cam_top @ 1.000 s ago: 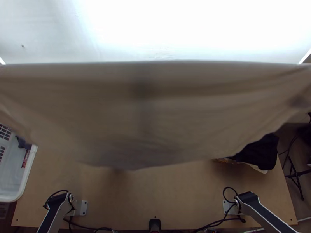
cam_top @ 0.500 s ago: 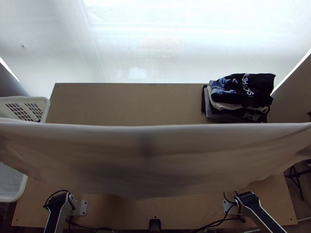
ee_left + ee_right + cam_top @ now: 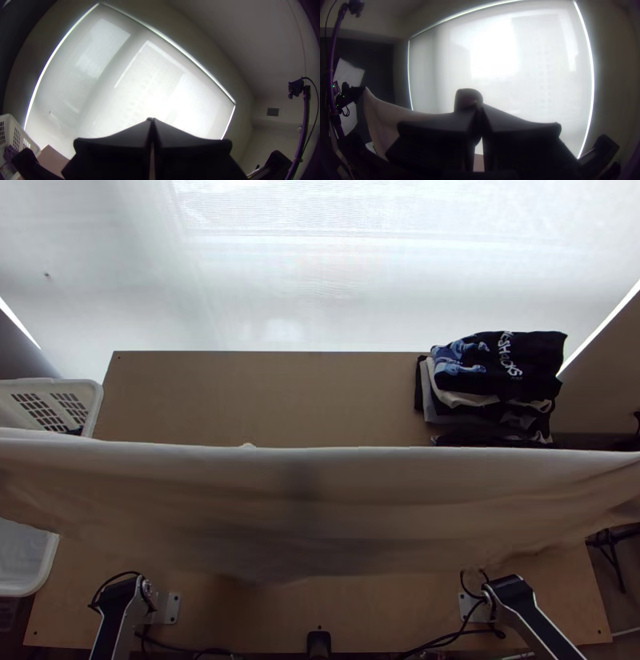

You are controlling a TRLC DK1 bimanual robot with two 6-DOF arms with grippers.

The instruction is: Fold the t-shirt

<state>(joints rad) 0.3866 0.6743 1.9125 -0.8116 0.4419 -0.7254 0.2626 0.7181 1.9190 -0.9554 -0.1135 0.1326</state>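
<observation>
Top view: you have the t-shirt point(image 3: 336, 508) stretched wide, hanging above the table point(image 3: 264, 396). Right wrist view: you see the left gripper point(image 3: 362, 90) pinching one end, the right gripper point(image 3: 476, 106) clamped on another. Left wrist view: fingertips together.

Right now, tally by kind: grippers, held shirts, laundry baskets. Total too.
Grippers: 2 (left gripper, right gripper)
Held shirts: 1 (pale T-shirt, stretched between the grippers)
Laundry baskets: 1 (white basket, at the top view's left edge)
Total: 4
</observation>
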